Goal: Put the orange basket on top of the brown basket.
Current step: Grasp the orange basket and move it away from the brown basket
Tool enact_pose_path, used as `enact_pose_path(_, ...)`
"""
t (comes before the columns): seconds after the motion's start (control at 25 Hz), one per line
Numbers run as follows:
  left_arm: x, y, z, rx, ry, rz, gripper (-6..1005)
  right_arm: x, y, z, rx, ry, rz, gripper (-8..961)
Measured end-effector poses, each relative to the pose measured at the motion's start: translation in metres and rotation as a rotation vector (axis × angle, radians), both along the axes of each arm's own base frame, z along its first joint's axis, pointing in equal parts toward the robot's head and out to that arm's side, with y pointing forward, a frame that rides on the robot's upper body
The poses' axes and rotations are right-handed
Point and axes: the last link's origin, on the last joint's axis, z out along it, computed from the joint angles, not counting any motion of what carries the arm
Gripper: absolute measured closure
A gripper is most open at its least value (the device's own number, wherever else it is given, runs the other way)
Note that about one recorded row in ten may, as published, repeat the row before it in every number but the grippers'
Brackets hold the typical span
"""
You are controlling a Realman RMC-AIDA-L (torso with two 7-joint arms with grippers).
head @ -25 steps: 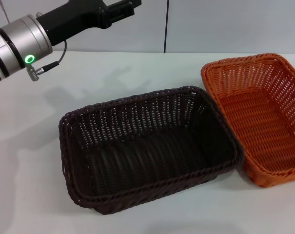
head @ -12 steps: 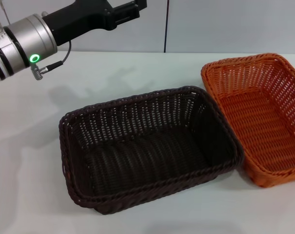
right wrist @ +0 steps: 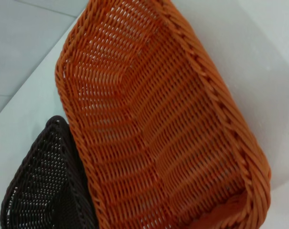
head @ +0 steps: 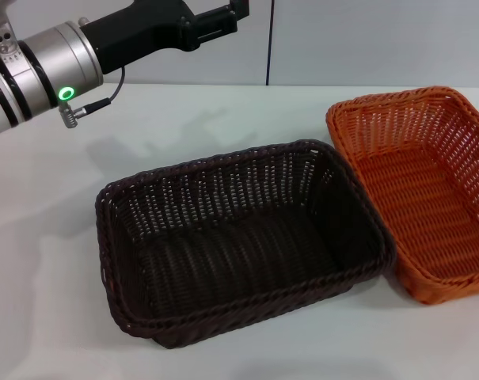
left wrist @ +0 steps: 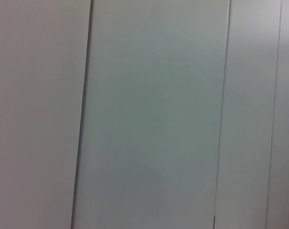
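Observation:
The orange basket (head: pixel 421 186) stands on the white table (head: pixel 247 111) at the right, empty, its left side touching the brown basket (head: pixel 239 237). The brown basket sits in the middle of the table, empty. The right wrist view looks down into the orange basket (right wrist: pixel 154 124), with a corner of the brown basket (right wrist: pixel 39 186) beside it. My left arm reaches across the far left corner, high above the table, with its gripper (head: pixel 223 17) near the back wall and away from both baskets. My right gripper shows in no view.
The grey panelled wall (head: pixel 366 39) runs behind the table's far edge. The left wrist view shows only wall panels (left wrist: pixel 154 114). Bare table lies left of the brown basket and in front of both baskets.
My left arm has shifted a little to the right along the back wall. The baskets have not moved.

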Motion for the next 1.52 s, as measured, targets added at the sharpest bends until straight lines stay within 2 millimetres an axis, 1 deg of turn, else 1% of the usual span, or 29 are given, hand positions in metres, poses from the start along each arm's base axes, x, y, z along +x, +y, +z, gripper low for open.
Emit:
enact_pose_path(0.36,0.001,0.002,-0.002,-0.004,0.001,0.008,137,0.004,0.007,-0.012,0.027,-0.016,0.008,139)
enact_pose_path(0.64,0.003,0.004,-0.004,-0.008,0.000,0.006,138,0.009,0.014,-0.025,0.044,-0.019,0.012,138)
enact_pose_path(0.96,0.002,0.005,-0.005,-0.009,0.003,0.017,138,0.012,0.018,-0.032,0.075,-0.040,0.018,139)
enact_pose_path(1.16,0.000,0.005,-0.005,-0.007,0.002,0.024,138,0.022,0.017,-0.029,0.128,-0.078,-0.004,223)
enact_pose_path(1.4,-0.002,0.004,-0.005,-0.005,-0.005,0.032,138,0.025,0.016,-0.026,0.151,-0.087,0.006,422)
enact_pose_path(1.52,-0.003,0.004,-0.004,-0.005,-0.008,0.032,138,0.026,0.015,-0.026,0.155,-0.095,0.008,538)
